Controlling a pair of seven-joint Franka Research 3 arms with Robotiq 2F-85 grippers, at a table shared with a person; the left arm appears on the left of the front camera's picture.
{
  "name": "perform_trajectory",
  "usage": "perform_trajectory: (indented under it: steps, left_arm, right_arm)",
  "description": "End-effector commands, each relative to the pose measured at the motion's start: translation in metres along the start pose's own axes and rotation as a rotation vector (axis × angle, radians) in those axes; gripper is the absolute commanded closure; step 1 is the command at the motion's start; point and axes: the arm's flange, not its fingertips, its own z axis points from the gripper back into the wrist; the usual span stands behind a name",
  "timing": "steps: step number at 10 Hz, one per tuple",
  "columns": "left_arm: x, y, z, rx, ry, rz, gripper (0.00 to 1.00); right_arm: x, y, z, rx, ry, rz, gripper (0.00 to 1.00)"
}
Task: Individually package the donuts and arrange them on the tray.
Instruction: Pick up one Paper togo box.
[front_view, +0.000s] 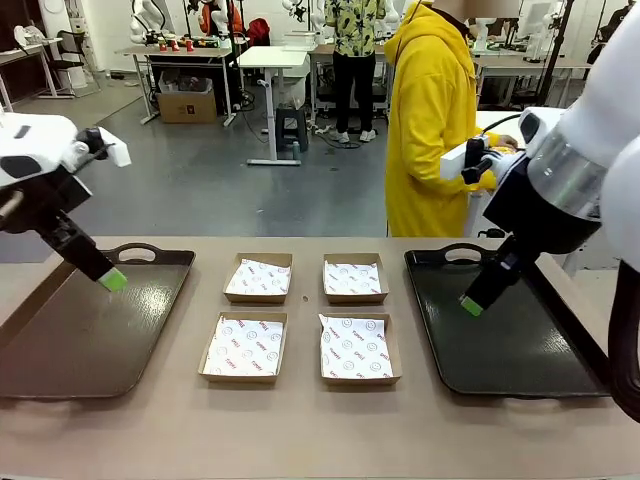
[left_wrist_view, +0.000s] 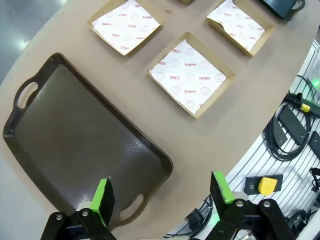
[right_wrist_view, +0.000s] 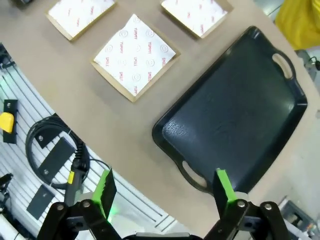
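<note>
No donuts are in view. A brown tray (front_view: 70, 345) lies on the table's left side and a black tray (front_view: 520, 350) on its right side; both are bare. My left gripper (front_view: 112, 280) hangs open over the brown tray's far part, with nothing between its fingers. In the left wrist view that gripper (left_wrist_view: 162, 195) stands above the brown tray's (left_wrist_view: 75, 145) handle end. My right gripper (front_view: 472, 305) hangs open above the black tray's left part, also with nothing in it. The right wrist view has its gripper (right_wrist_view: 162, 192) over the black tray's (right_wrist_view: 235, 110) near handle.
Several shallow cardboard boxes lined with printed white paper (front_view: 245, 347) sit in a block between the trays, nothing in them. A person in a yellow hoodie (front_view: 430, 130) stands behind the table's far edge, turned to the right. Cables and gear (left_wrist_view: 285, 135) lie below the table's near edge.
</note>
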Motion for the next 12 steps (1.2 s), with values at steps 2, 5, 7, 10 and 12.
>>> perform_trajectory:
  steps: [2,5,7,10,12]
  left_arm:
    - [0.013,0.008,-0.024,0.011,-0.009,0.003,0.0]
    - [0.003,0.028,-0.011,-0.185,-0.127,0.18,0.0]
    - [-0.021,0.062,-0.006,-0.533,-0.323,0.376,0.0]
    - [-0.069,0.099,-0.012,-0.837,-0.361,0.594,0.0]
    - [-0.094,0.116,-0.017,-0.9,-0.326,0.664,0.0]
  right_arm:
    - [0.011,-0.004,-0.016,0.011,-0.004,-0.003,0.0]
    - [-0.007,-0.015,-0.012,0.194,-0.119,-0.146,0.0]
    - [-0.043,-0.045,-0.021,0.573,-0.352,-0.406,0.0]
    - [-0.11,-0.077,-0.044,0.938,-0.519,-0.609,0.0]
    - [-0.155,-0.105,-0.063,1.089,-0.554,-0.76,0.0]
